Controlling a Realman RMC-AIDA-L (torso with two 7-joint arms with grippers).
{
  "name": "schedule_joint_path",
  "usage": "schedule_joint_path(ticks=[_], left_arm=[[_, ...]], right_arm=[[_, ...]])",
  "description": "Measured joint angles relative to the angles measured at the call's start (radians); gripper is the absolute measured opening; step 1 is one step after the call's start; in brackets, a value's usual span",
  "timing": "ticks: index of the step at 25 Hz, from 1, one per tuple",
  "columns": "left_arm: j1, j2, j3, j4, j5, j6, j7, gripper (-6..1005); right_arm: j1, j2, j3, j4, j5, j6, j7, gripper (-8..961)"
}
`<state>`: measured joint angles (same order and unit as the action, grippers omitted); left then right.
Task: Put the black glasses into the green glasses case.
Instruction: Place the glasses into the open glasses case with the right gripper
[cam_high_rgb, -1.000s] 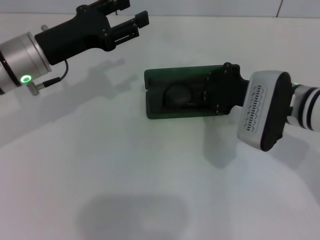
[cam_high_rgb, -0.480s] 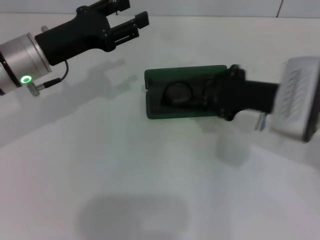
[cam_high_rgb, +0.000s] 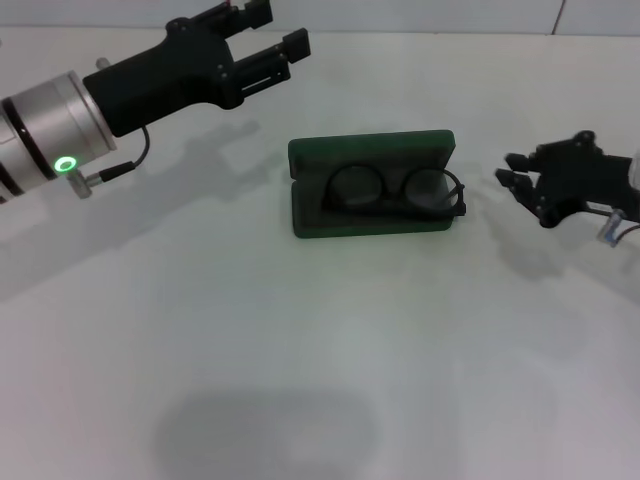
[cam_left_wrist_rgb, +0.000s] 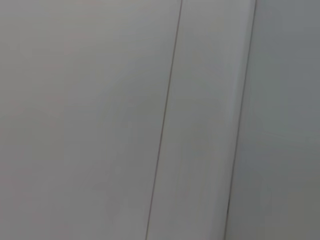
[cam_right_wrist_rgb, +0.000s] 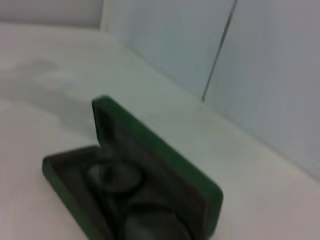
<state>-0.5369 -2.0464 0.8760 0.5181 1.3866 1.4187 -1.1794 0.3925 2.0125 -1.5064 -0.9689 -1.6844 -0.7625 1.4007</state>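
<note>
The green glasses case (cam_high_rgb: 310, 225) lies open in the middle of the white table, its lid raised at the far side. The black glasses (cam_high_rgb: 395, 190) lie inside it, lenses side by side. The case also shows in the right wrist view (cam_right_wrist_rgb: 165, 165), with the glasses (cam_right_wrist_rgb: 120, 180) blurred inside. My right gripper (cam_high_rgb: 517, 181) is nearly closed and empty, to the right of the case and apart from it. My left gripper (cam_high_rgb: 275, 35) is open and empty, held above the far left of the table.
The white table (cam_high_rgb: 320, 360) stretches in front of the case. A pale wall with a thin seam (cam_left_wrist_rgb: 165, 120) fills the left wrist view.
My right gripper has drawn back to the right, away from the glasses in the case. My left gripper has shifted slightly right.
</note>
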Motion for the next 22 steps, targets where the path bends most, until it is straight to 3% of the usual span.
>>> schedule_joint_path(ticks=[8, 14, 22], left_arm=[[-0.002, -0.012, 0.0, -0.001, 0.011, 0.002, 0.004, 721], [-0.003, -0.015, 0.0, -0.001, 0.011, 0.009, 0.007, 721], [-0.007, -0.017, 0.001, -0.001, 0.011, 0.009, 0.009, 722]], right_arm=[[0.067, 0.008, -0.013, 0.031, -0.157, -0.036, 0.128, 157], [0.148, 0.012, -0.067, 0.093, -0.165, -0.037, 0.14, 158], [0.163, 0.014, -0.093, 0.085, -0.163, -0.022, 0.137, 160]])
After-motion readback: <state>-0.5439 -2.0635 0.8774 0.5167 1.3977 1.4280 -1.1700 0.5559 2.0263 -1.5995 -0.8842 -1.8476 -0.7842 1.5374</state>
